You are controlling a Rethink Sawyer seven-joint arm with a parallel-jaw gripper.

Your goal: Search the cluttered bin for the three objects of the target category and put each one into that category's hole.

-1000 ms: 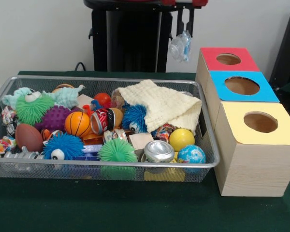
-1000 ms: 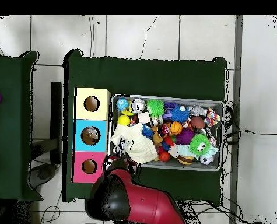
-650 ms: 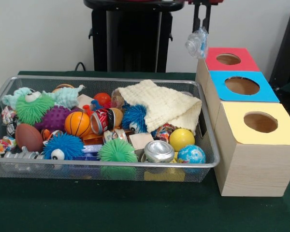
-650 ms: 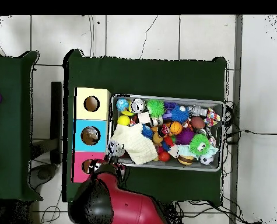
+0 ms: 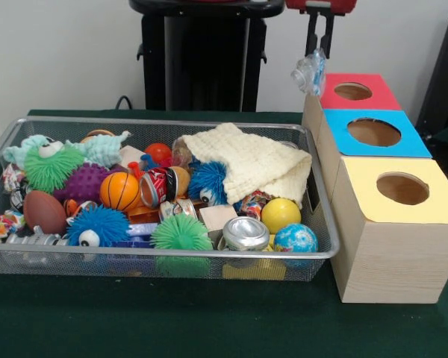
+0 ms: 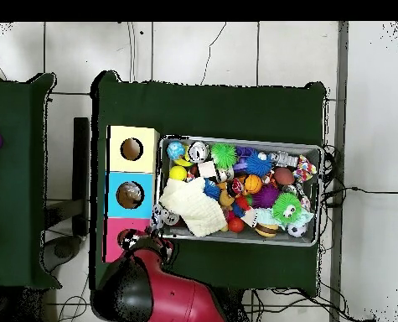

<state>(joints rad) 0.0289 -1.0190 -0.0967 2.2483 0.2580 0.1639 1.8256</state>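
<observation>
front view low and close across the table, overhead view straight down from high, both sharing wire bin (image 5: pixel 164 257) (image 6: pixel 315 151)

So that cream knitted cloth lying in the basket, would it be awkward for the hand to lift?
Probably. The cloth drapes limply over the toys, so it would likely sag and fold when lifted. It looks light. Its open knit might snag on the spiky blue ball beside it.

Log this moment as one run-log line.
gripper: shut on crumpled clear plastic item | position: beside red-topped wooden box, not over its hole | wire mesh bin: full | cream knitted cloth: atop clutter
</observation>
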